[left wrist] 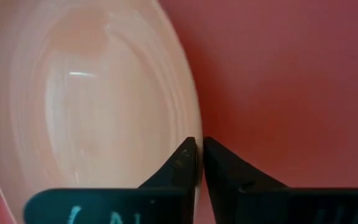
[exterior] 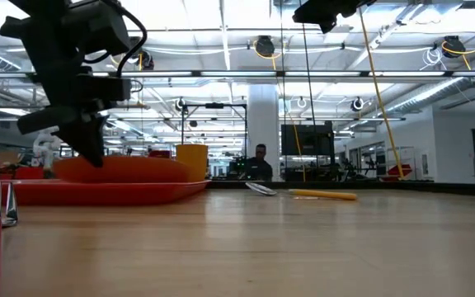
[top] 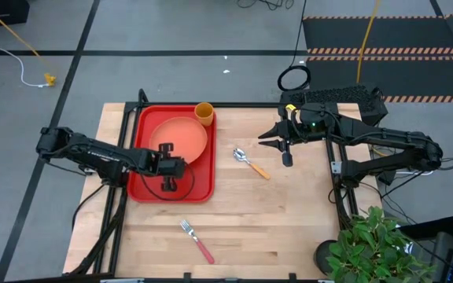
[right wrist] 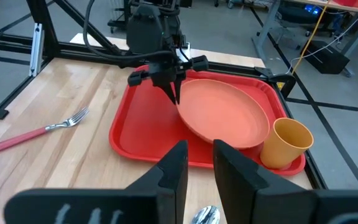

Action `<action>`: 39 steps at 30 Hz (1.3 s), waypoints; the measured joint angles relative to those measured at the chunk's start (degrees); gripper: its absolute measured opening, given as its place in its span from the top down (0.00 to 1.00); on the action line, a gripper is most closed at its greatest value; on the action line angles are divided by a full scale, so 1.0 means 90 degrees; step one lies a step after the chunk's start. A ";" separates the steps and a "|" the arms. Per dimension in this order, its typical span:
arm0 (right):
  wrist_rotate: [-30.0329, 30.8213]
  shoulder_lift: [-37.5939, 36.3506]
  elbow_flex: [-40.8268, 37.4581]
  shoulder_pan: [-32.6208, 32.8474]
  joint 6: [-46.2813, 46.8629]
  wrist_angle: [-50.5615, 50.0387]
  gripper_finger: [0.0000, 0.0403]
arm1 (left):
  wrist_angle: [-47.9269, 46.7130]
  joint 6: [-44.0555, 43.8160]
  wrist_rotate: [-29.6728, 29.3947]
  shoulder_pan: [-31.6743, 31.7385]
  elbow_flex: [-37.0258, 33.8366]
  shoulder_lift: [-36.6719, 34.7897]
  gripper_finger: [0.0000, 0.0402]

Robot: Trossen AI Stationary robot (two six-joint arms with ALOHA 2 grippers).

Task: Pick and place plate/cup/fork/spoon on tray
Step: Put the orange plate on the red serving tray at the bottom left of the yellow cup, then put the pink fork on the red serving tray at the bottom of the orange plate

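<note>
Tray (top: 144,185): red, rectangular, on the wooden table (top: 289,220), toward the left arm's side; taken here as the landmark. Plate (top: 181,137): salmon-orange, inside the tray, filling its far half; in the right wrist view the plate (right wrist: 225,112) sits tilted, its edge nearest the left gripper raised off the tray floor. Left gripper (top: 166,157): over the tray's middle, at the plate's near edge; in the left wrist view its fingers (left wrist: 182,163) are pinched on the plate's rim (left wrist: 191,118) with only a thin gap between them, so it is clamped on the plate. Cup (top: 204,113): orange-yellow, upright, at the tray's far corner on the side facing the right arm; in the right wrist view the cup (right wrist: 286,143) stands inside the rim, just beside the plate. Spoon (top: 250,163): silver bowl, orange handle, flat on the table off the tray, near the side facing the right arm. Fork (top: 196,239): pink-red handle, flat on the table off the tray, past its near edge, tines toward the tray. Right gripper (top: 286,149): raised over the table beyond the spoon from the tray, well apart from the tray; its fingers (right wrist: 178,163) stand slightly parted with nothing between them.
</note>
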 joint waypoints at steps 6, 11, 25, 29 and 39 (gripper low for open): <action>0.0000 0.0000 0.0000 0.0000 0.0000 -0.0002 0.84 | 0.0159 -0.0020 0.0000 -0.0002 0.0000 0.0000 0.93; 0.0000 0.0000 0.0000 0.0000 0.0000 -0.0005 0.84 | 0.0232 -0.0290 0.0013 -0.0002 0.0002 0.0000 0.89; 0.0000 0.0000 0.0000 0.0000 -0.0002 -0.0005 0.84 | 0.0055 -0.1166 0.0979 -0.0020 0.0579 0.0000 0.72; -0.0001 0.0000 0.0000 0.0000 0.0044 -0.0026 0.84 | 0.0081 -0.1605 0.1523 -0.0249 0.0939 0.0000 0.72; -0.0002 -0.0006 -0.0107 0.0001 0.0137 0.0158 0.84 | 0.0827 -0.1568 0.0996 -0.2083 0.1049 0.0000 0.72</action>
